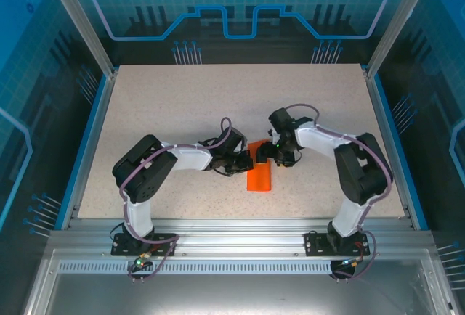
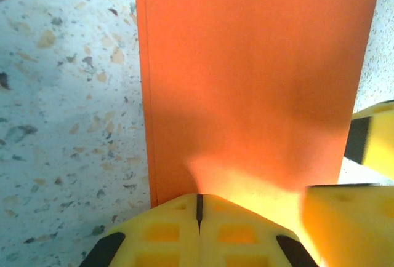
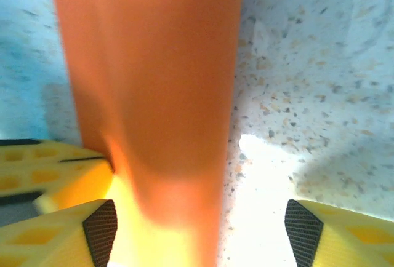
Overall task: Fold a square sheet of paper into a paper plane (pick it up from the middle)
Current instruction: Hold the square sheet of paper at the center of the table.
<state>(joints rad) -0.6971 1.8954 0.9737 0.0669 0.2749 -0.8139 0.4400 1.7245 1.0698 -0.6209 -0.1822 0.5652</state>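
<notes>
Table [image 1: 182, 112]: speckled, pale.
Orange paper [image 1: 259, 175]: folded strip, lying flat.
My left gripper [image 2: 198, 215]: at paper's 9 o'clock, jaws closed together.
My right gripper [image 3: 201, 227]: at 1 o'clock, jaws wide, gripping nothing.

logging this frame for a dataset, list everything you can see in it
orange paper: one, bright orange, folded into a narrower strip, lying mid-table between the two grippers
table: one, speckled beige, under everything
rail: one, silver metal, along the near edge, carrying both arm bases
panels: several, see-through blue, around the left, far and right sides
left gripper: one, yellow fingers, shut, tips at the paper's edge
right gripper: one, yellow fingers with black pads, open, over the paper
</notes>
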